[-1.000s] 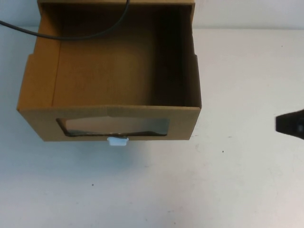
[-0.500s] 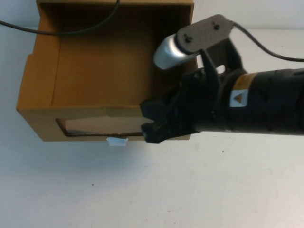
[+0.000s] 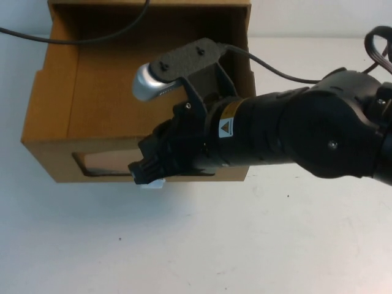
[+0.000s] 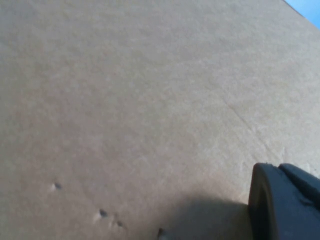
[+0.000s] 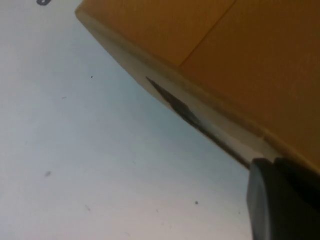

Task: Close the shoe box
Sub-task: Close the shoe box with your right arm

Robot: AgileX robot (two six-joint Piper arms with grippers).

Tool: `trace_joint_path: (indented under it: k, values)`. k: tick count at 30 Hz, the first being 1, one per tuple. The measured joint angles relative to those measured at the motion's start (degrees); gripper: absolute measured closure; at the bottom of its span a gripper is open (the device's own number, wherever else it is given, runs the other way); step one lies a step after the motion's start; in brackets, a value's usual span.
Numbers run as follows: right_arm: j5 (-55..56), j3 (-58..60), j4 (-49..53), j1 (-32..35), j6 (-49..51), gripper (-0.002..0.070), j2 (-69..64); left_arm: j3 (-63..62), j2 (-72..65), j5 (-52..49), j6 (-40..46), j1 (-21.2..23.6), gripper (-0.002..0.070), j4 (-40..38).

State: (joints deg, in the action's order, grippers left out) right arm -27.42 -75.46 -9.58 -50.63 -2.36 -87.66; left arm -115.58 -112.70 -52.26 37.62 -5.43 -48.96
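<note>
One shoe box [image 3: 131, 92] sat on white counter [image 3: 196, 245] toward 11 o'clock, drawer pulled out, window panel facing near edge. Right gripper [image 3: 147, 171] reached in from 3 o'clock, tip over front panel just by white pull tab [image 3: 152, 184]; couldn't tell whether fingers were open or closed. Left gripper [image 4: 285, 202] pressed close against plain cardboard face; finger state couldn't tell either. Black cable [image 3: 73, 37] draped across box's far end.

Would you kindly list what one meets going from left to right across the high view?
Shoe box → white pull tab → right gripper at the box front → right arm. The left gripper shows only in its wrist view, against cardboard.
</note>
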Motion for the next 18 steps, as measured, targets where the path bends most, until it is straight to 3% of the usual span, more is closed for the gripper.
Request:
trace_joint_path:
  k: [18]
  values:
    - [-2.8, -9.2, 3.0, 5.2, 1.0, 0.0687, -6.0, 0.0, -0.2, 0.0, 0.0, 0.1, 0.0680, -0.7]
